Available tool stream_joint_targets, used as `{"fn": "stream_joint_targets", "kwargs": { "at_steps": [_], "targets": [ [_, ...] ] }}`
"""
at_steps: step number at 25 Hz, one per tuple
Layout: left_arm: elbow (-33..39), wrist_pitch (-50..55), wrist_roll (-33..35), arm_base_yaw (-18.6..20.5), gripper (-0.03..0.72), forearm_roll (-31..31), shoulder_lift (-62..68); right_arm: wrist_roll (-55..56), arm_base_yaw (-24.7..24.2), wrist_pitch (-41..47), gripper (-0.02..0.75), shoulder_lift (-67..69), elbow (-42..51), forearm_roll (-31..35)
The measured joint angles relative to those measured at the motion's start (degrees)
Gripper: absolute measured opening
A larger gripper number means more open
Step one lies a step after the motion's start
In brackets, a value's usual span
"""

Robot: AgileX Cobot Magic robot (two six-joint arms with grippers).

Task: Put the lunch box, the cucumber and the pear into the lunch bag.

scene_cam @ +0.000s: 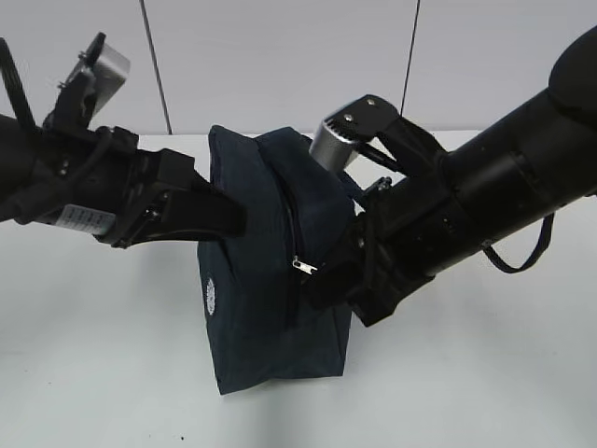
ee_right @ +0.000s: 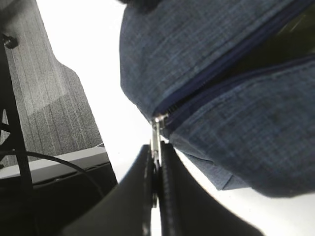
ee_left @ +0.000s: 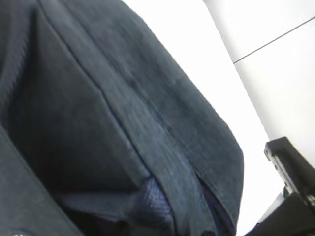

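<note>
The dark navy lunch bag (scene_cam: 261, 317) stands upright in the middle of the white table. Its zipper runs down the front and is partly open at the top. My right gripper (scene_cam: 322, 275) is shut on the silver zipper pull (scene_cam: 303, 266). In the right wrist view the two black fingers (ee_right: 170, 187) pinch the pull (ee_right: 156, 130) at the end of the open slit in the bag (ee_right: 236, 64). My left gripper (scene_cam: 233, 219) is partly open at the fabric at the bag's upper left side. Bag cloth (ee_left: 123, 98) fills the left wrist view. The lunch box, cucumber and pear are out of view.
A black loop hangs from my right arm. Part of the right arm (ee_left: 295, 172) shows at the left wrist view's edge. The table's edge and grey floor (ee_right: 54, 98) lie to the left in the right wrist view. A panelled wall stands behind.
</note>
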Motion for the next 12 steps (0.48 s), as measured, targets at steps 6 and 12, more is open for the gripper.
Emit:
{"fn": "stream_joint_targets", "kwargs": {
  "at_steps": [6, 12],
  "targets": [
    [0.0, 4.77, 0.0, 0.42, 0.29, 4.7, -1.19, 2.75, 0.0, 2.44, 0.006, 0.0, -0.1, -3.46],
    [0.0, 8.09, 0.0, 0.42, 0.295, 7.66, -1.19, 2.84, 0.0, 4.36, 0.006, 0.0, -2.38, -3.9]
  ]
}}
